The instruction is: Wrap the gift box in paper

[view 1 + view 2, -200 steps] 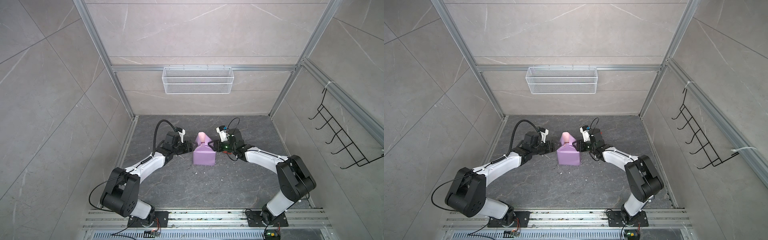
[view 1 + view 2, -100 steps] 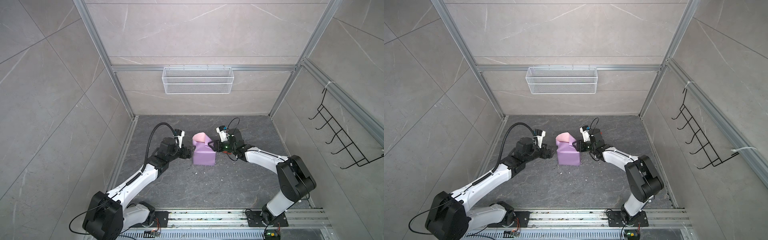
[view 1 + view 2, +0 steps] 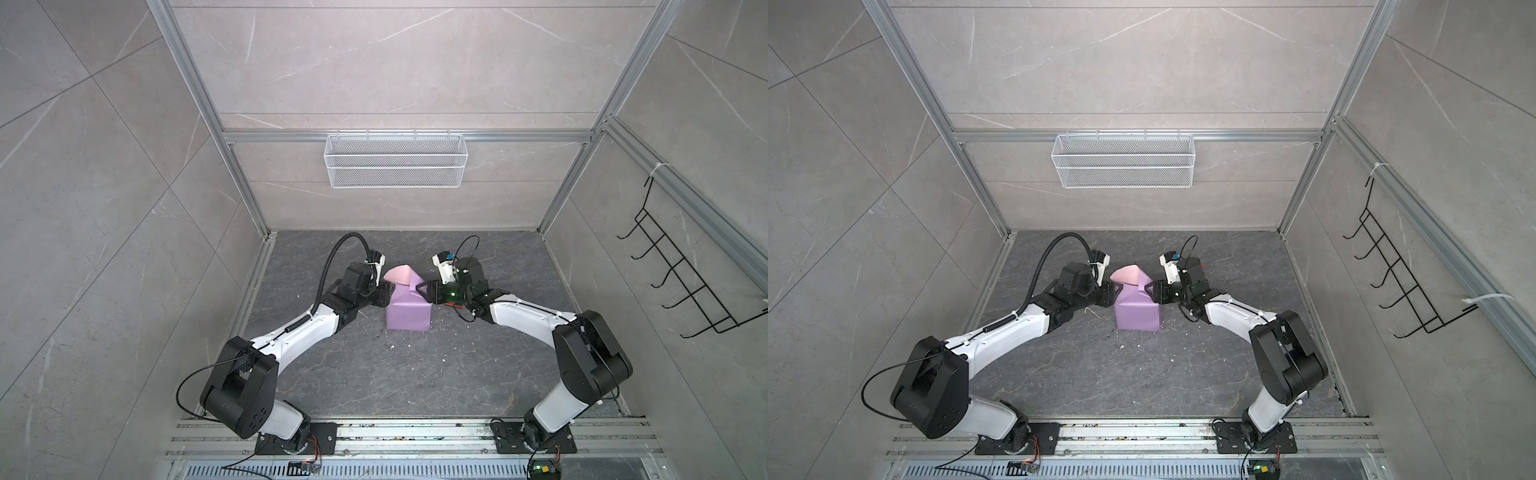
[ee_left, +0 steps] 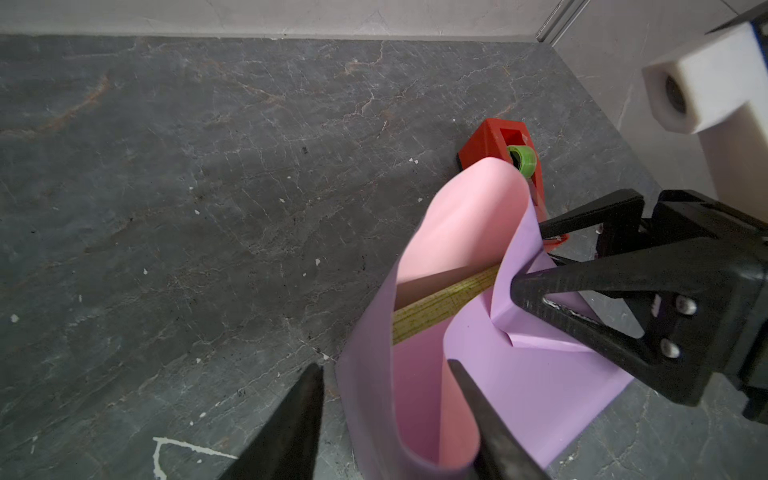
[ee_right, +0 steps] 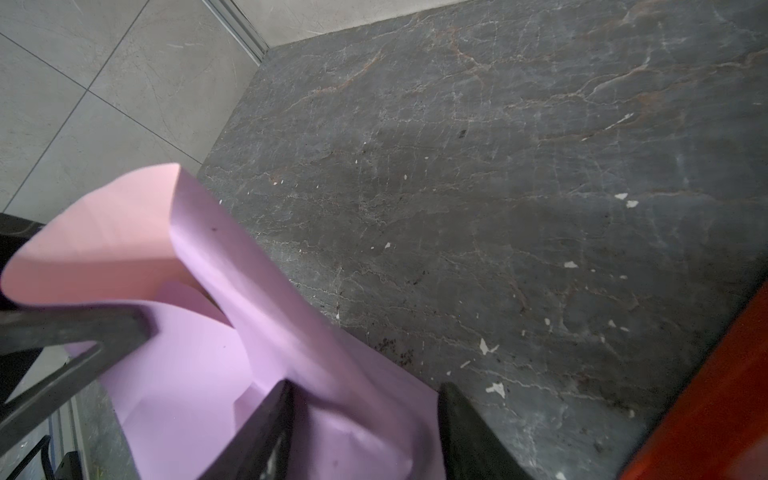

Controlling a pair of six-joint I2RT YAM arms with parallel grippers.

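LIVE | left gripper (image 3: 385, 291), just left of centre in both top views: I read jaws spread round the pink loop of the paper (image 3: 407, 313), one finger clear of it | gift box (image 4: 440, 309) centre frame, wrapped in lilac, olive edge peeking out in the left wrist view | right gripper (image 3: 420, 287): jaws astride the lilac flap, can't tell if pinched | red tape dispenser (image 4: 490, 141) beyond

Nothing written can be read in any view: no word, label, brand or number. In the left wrist view, the strip of the gift box (image 4: 444, 303) showing between folds of the paper (image 4: 540, 374) bears faint fine marks, too blurred to make out.
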